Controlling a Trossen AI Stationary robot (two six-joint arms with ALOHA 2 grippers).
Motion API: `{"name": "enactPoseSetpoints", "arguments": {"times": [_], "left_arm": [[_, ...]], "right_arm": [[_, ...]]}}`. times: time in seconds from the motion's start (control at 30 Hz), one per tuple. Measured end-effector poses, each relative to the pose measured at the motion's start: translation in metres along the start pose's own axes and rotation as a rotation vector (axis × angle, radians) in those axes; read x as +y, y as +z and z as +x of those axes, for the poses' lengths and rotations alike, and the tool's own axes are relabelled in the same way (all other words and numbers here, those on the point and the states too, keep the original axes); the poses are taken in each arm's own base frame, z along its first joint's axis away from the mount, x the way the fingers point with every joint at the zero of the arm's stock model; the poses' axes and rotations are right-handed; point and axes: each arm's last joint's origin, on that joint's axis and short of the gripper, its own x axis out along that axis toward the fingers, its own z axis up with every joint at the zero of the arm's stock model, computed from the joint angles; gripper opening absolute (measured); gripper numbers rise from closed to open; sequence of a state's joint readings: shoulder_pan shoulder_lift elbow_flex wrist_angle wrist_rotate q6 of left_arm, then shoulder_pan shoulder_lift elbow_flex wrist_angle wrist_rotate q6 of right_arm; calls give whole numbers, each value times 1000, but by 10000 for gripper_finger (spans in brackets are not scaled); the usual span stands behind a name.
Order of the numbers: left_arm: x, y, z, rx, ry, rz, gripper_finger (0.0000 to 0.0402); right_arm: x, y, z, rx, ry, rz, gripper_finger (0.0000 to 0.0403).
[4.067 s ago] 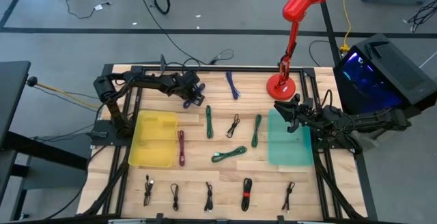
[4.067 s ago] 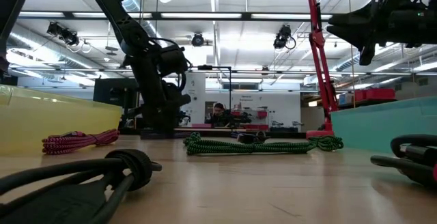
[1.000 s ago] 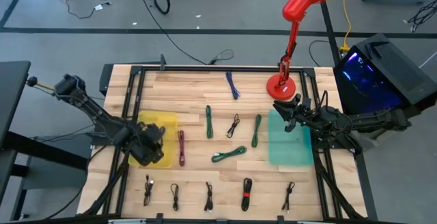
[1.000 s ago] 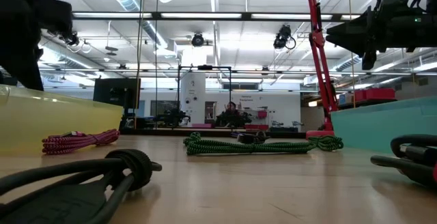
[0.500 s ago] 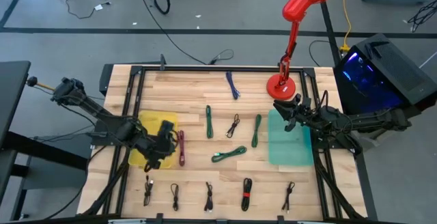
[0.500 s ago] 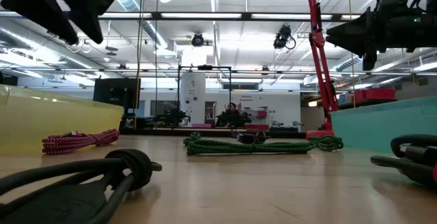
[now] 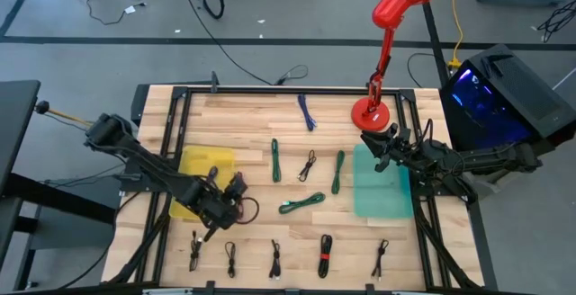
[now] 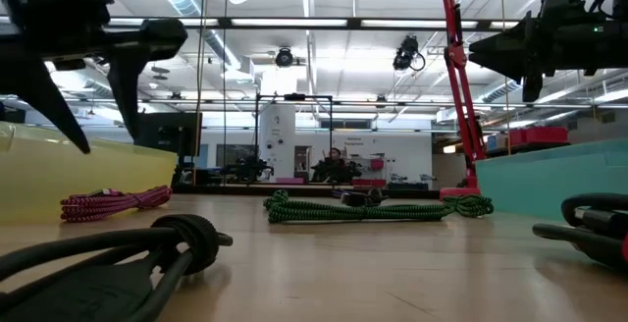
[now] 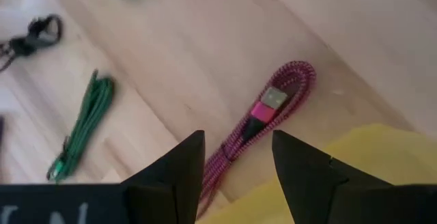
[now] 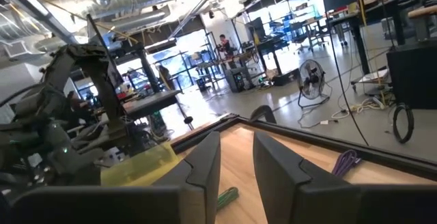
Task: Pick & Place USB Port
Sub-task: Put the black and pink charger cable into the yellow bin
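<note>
Pink cable [image 9: 268, 118]: lying on the wood just beside the yellow bin [image 7: 200, 165], apart from both grippers.
Left gripper [image 9: 235, 157]: hovering over the cable, fingers spread and empty.
Doing it well: centring the gap across the coil, then descending straight.
Right gripper [image 7: 376, 145]: waiting over the teal bin [image 7: 378, 196], far from the yellow bin; fingers parted.

Pink braided USB cable [image 9: 272, 113], coiled lengthwise, flat on wood beside yellow bin [image 9: 382, 149]
</note>
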State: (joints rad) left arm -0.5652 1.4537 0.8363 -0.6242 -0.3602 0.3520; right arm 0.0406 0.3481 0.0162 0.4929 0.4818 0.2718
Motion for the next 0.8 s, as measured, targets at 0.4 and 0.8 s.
{"name": "enactPoseSetpoints", "arguments": {"times": [0.4, 0.8], "left_arm": [[2, 5, 7, -73, -75, 110, 176], [4, 6, 8, -100, -113, 113, 176]], "right_arm": [[0, 0, 0, 0, 0, 0, 91], [0, 0, 0, 1, -1, -1, 91]]}}
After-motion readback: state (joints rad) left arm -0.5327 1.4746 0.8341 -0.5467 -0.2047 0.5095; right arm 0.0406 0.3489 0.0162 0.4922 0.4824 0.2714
